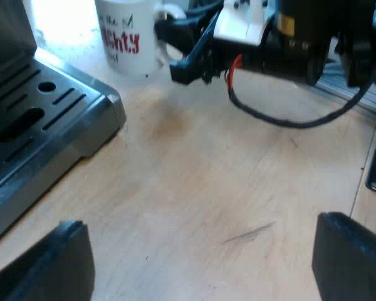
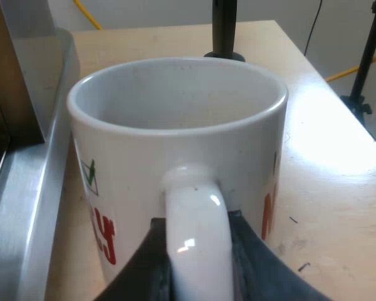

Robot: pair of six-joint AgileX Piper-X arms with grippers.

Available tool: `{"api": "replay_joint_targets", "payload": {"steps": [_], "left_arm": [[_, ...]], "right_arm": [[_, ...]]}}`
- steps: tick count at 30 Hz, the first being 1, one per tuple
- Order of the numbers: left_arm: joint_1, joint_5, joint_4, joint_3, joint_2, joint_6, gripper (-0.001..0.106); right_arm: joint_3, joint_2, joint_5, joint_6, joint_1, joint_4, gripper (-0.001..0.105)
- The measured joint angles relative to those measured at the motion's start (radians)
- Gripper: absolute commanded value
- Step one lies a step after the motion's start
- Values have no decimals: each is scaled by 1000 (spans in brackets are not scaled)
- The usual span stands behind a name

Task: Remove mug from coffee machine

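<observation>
**Mug held by its handle, clear of the drip tray**

The mug is gripped at its handle by the right tool. The tool's two black fingers are drawn in narrow, one against each side of the handle loop. The mug is held upright, mouth upward, so its long axis runs vertically. The handle points straight back at the right tool, and the mug body therefore lies directly beyond the fingertips.

In the left wrist view the mug is seen past the corner of the drip tray of the espresso machine. It is over the tabletop and not over the slotted tray. Whether its base rests on the wood or hangs just above it cannot be told. The machine's metal edge is seen just beside the mug wall.

The left tool is spread wide with nothing between its fingers. It is over bare tabletop near the tray's corner, well apart from the mug. The right arm is thus the one engaged.

Inside, the mug is seen to be empty, with plain white walls and no liquid.

The removal is judged nearly complete, and only setting down and release appear to be left. For that, the fingers would have to be parted and drawn back along the handle's line, or the mug could be nudged or tipped.
</observation>
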Motion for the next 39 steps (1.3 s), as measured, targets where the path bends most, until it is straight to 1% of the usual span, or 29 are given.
{"api": "replay_joint_targets", "payload": {"steps": [4, 10, 14, 19, 20, 21, 22, 23, 24, 27, 29, 33, 35, 36, 39], "left_arm": [[0, 0, -14, 0, 24, 2, 73], [0, 0, -15, 0, 38, 2, 73], [0, 0, -15, 0, 38, 2, 73], [0, 0, -15, 0, 38, 2, 73], [0, 0, -15, 0, 38, 2, 73], [0, 0, -15, 0, 38, 2, 73], [0, 0, -15, 0, 38, 2, 73], [0, 0, -15, 0, 38, 2, 73], [0, 0, -15, 0, 38, 2, 73], [0, 0, -15, 0, 38, 2, 73], [0, 0, -15, 0, 38, 2, 73], [0, 0, -15, 0, 38, 2, 73], [0, 0, -15, 0, 38, 2, 73], [0, 0, -15, 0, 38, 2, 73], [0, 0, -15, 0, 38, 2, 73]], "right_arm": [[0, 85, -3, -36, 0, -84, 0], [-2, 205, -3, -44, 0, -189, 0], [-2, 243, 1, -45, 0, -236, 0], [-4, 254, 4, -45, 0, -243, 1], [2, 254, 4, -45, 0, -250, 3], [7, 254, 4, -45, 0, -253, 9], [8, 254, 4, -45, 0, -254, 21], [13, 254, 4, -45, 0, -259, 28], [24, 254, 4, -26, 0, -264, 37], [49, 254, 4, 1, 0, -265, 51], [75, 254, 4, 9, 0, -265, 55], [114, 241, 5, 16, 16, -270, 55], [131, 217, 5, 37, 36, -262, 55], [137, 199, 5, 54, 55, -238, 55], [141, 140, 5, 60, 96, -159, 55]]}}
